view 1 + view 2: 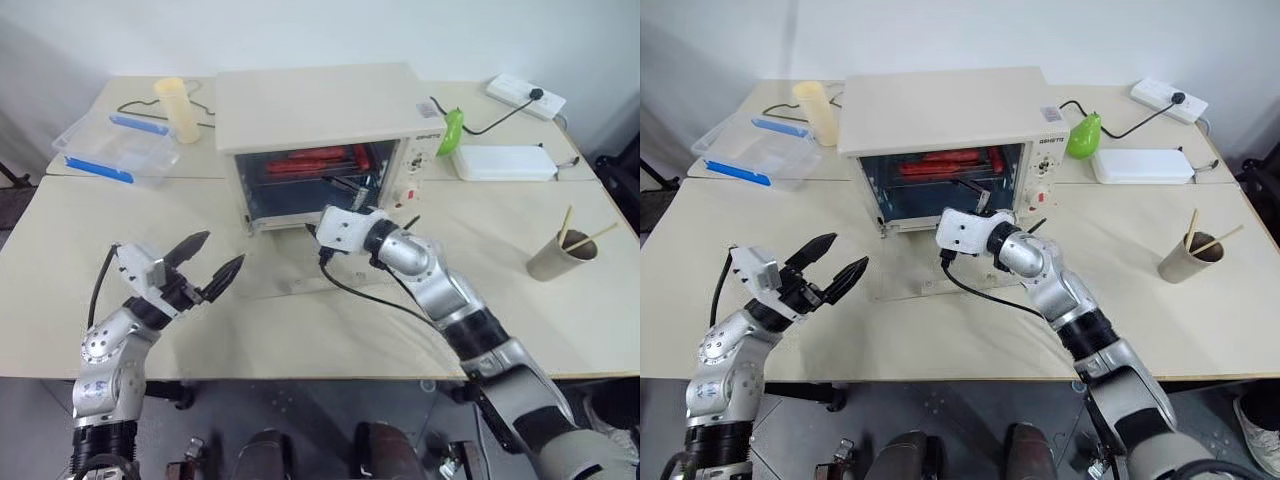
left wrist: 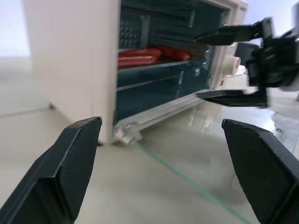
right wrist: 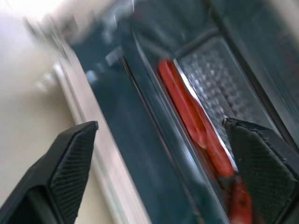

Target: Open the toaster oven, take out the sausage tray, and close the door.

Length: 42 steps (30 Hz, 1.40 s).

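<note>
So nearest to the camera, the left gripper (image 1: pixel 214 263) is hovering over the bare table (image 1: pixel 90 300) with its two black fingers spread wide apart, holding nothing. Just past it the door (image 2: pixel 196 177) is lying folded down flat on the tabletop, and honestly it's hard to make out from the head views since the glass is clear; the left wrist view is showing its greenish edge best, and its handle isn't something I can pick out. The right gripper (image 2: pixel 233 65) is sitting right at the mouth of the toaster oven (image 1: pixel 310 105), jaws wide open with nothing between them, one finger high and one low by the hinge edge. The oven is facing the robot, cavity wide open. Inside, the sausage tray (image 1: pixel 315 170) is sitting on an upper shelf with its long side running across the opening, and two red sausages (image 1: pixel 318 160) are lying lengthwise along it, with another lying crosswise at the right end; the tray's back part is lost in the dark cavity. Farther off, a clear blue-trimmed container (image 1: pixel 118 148) is sitting on the left looking empty, a paper cup (image 1: pixel 560 255) on the right is holding a couple of sticks, and a green pear (image 1: pixel 452 130) is half tucked behind the oven.
</note>
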### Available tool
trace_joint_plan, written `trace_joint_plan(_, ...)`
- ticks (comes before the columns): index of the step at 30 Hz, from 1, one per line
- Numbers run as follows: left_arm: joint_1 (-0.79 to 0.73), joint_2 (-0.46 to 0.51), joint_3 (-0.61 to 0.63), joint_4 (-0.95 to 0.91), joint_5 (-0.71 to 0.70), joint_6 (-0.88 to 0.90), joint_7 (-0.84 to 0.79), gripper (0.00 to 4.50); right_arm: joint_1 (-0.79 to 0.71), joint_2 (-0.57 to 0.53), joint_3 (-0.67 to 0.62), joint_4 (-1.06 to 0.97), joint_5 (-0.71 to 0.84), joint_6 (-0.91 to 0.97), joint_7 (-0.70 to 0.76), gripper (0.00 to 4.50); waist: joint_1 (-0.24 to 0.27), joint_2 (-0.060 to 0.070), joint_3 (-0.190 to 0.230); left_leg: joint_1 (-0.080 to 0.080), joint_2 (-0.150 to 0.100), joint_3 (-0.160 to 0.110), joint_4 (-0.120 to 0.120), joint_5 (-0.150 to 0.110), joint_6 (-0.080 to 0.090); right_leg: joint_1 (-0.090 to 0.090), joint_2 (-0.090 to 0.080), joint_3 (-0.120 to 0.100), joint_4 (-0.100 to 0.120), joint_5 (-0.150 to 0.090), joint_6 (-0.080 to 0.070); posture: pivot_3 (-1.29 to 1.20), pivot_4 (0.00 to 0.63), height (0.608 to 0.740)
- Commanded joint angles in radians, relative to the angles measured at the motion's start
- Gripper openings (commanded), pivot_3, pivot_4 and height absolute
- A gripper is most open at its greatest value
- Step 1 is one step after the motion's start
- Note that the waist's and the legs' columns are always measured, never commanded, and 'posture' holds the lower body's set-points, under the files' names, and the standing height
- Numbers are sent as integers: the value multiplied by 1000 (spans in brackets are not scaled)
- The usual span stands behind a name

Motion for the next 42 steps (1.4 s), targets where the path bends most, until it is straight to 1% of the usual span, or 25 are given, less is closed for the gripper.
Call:
trace_joint_plan(1, 27, 6, 32, -77, -47, 10, 11, 4241, -125, 52, 16, 152, -90, -6, -161, 4500, -9, 0, 0, 0, 0, 0, 0, 0, 0, 0, 0, 0, 0, 0, 0, 0, 150, 740)
trace_joint_plan(4, 45, 1, 30, -99, -53, 11, 12, 4241, -212, 81, 38, 276, -153, 10, -262, 4500, -22, 0, 0, 0, 0, 0, -1, 0, -1, -1, 0, 0, 0, 0, 0, 0, 150, 740)
trace_joint_plan(7, 52, -4, 26, -109, -53, 11, 13, 4241, -256, 103, 44, 377, -165, 10, -300, 4500, -25, 0, 0, 0, 1, -1, -1, 0, -1, 0, 0, -1, 1, 0, 0, 0, 150, 740)
trace_joint_plan(9, 50, -5, 23, -108, -53, 10, 11, 4264, -275, 107, 48, 412, -170, -6, -312, 4107, -25, 0, 0, 0, 1, -1, -2, 0, -1, 0, 0, -1, 1, 0, 0, 0, 150, 740)
trace_joint_plan(10, 48, -5, 22, -105, -54, 10, 9, 4264, -281, 109, 48, 425, -167, -11, -307, 3889, -25, 0, 0, 0, 1, -1, -2, 0, -1, 0, 0, 0, 1, 0, 0, 0, 150, 740)
trace_joint_plan(12, 43, -3, 19, -100, -53, 8, 4, 4264, -287, 110, 50, 433, -166, -21, -304, 3294, -27, 0, 0, 0, 1, -1, -2, 0, -1, -1, 0, 0, 1, 0, 0, 0, 150, 740)
trace_joint_plan(19, -55, 3, -3, -40, -43, 14, -16, 4264, -289, 120, 60, 446, -165, -5, -275, 975, -28, 0, 0, 0, 1, -1, -2, 1, -1, -1, 1, 0, 1, 0, 0, 0, 150, 740)
trace_joint_plan(20, -69, 4, -7, -34, -41, 17, -18, 4264, -292, 120, 60, 450, -168, -7, -278, 559, -29, 0, 0, 0, 0, -1, -2, 1, -1, -1, 1, 0, 1, 0, 0, 0, 150, 740)
trace_joint_plan(22, -88, 5, -15, -23, -39, 20, -22, 4264, -295, 120, 60, 455, -169, -8, -284, 6, -30, 0, 0, 0, 0, -1, -2, 1, -1, -1, 1, 0, 1, 0, 0, 0, 150, 740)
trace_joint_plan(27, -152, 14, -36, 16, -33, 26, -41, 4264, -306, 107, 58, 437, -175, -14, -275, 6, -30, 0, 0, 0, 0, -1, -2, 1, -2, -1, 1, 0, 1, 0, 0, 0, 150, 740)
trace_joint_plan(36, -297, 39, -33, 92, -46, 48, -64, 4264, -313, 77, 53, 357, -175, -53, -238, 6, -31, 0, 0, -1, 0, 0, -2, 1, -2, -1, 1, 0, 1, 0, 0, 0, 150, 740)
trace_joint_plan(42, -359, 48, -33, 148, -33, 47, -83, 4264, -276, 48, 57, 256, -173, -68, -172, 6, -35, 0, 0, -7, -1, 0, -2, 1, -2, -9, 1, 0, 2, 0, 0, 0, 150, 740)
